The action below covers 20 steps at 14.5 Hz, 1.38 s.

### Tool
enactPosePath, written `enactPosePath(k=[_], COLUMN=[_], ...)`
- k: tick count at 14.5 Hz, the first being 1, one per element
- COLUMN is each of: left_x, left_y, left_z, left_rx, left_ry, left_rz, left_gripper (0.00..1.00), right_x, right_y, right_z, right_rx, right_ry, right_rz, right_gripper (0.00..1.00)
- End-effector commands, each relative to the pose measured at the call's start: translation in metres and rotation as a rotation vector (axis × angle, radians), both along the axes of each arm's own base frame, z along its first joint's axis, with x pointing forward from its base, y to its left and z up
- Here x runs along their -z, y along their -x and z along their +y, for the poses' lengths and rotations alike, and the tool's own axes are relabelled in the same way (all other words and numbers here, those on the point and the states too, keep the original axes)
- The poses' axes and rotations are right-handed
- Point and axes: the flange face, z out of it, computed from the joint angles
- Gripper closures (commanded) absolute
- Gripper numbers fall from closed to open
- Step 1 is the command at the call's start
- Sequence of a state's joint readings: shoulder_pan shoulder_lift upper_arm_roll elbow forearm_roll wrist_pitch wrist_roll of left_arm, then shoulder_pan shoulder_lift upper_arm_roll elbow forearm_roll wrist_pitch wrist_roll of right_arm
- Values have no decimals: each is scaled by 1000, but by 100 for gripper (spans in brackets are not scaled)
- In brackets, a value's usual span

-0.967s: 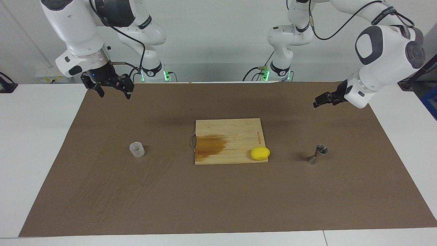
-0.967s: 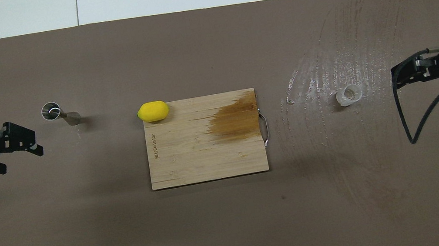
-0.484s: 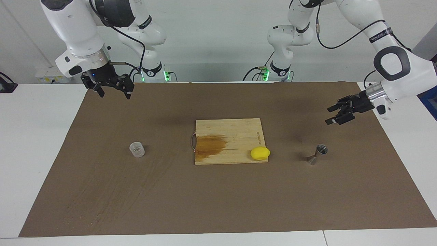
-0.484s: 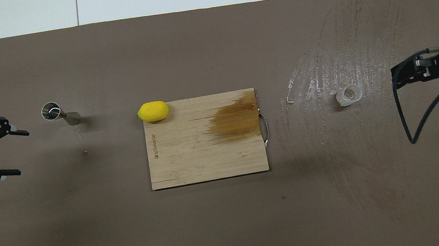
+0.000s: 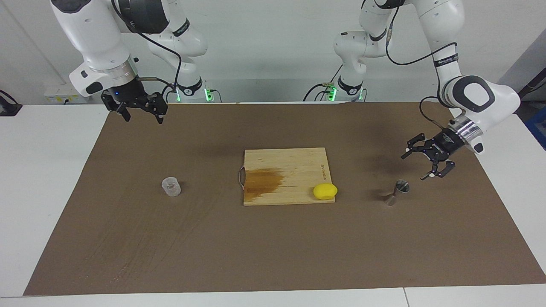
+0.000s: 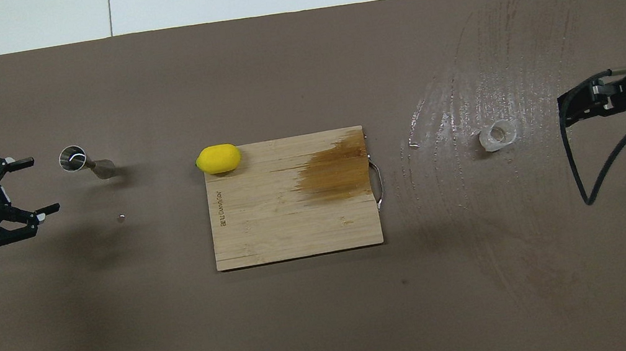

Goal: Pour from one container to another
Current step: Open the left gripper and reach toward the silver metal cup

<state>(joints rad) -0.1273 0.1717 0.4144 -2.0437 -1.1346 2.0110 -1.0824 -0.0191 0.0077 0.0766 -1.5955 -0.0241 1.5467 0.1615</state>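
Observation:
The small clear plastic cup (image 5: 171,186) stands on the brown mat toward the right arm's end; it also shows in the overhead view (image 6: 497,135). The shiny steel jigger (image 5: 396,192) stands upright toward the left arm's end, and shows in the overhead view (image 6: 86,163). My left gripper (image 5: 413,167) is open and empty, low over the mat just beside the jigger, apart from it, fingers pointing toward it (image 6: 41,184). My right gripper (image 5: 144,119) is open and empty, raised over the mat's edge, well apart from the cup (image 6: 562,112). The right arm waits.
A wooden cutting board (image 5: 285,164) with a brown stain lies at the middle (image 6: 296,228). A yellow lemon (image 5: 325,191) sits at its corner toward the jigger (image 6: 218,158). A tiny bead-like speck (image 6: 120,218) lies near the jigger. Wet streaks (image 6: 463,95) mark the mat around the cup.
My left arm has swung down and turned its gripper, which now sits low and open beside the jigger. A tiny speck has appeared on the mat. The right arm has not moved.

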Motion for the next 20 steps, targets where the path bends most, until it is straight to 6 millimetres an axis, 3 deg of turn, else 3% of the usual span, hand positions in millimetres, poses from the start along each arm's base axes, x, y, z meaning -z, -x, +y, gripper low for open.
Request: enactPosePath(k=[1, 3, 9, 16, 20], left_x=[6, 16, 41, 53, 61], left_y=[8, 8, 2, -1, -1], left_z=[-13, -24, -21, -33, -37], left_rx=[-151, -171, -229, -230, -231], left_ry=[113, 123, 125, 119, 122], left_rz=[15, 20, 35, 14, 17], left_gripper=[0, 0, 0, 1, 10], right_x=[-2, -2, -2, -2, -2], right_y=[6, 6, 6, 6, 6], right_z=[-3, -3, -3, -3, -3], right_rx=[-16, -16, -16, -16, -16], right_ry=[-15, -15, -15, -15, -15], right_rz=[3, 3, 3, 3, 3], right_gripper=[0, 0, 0, 0, 0])
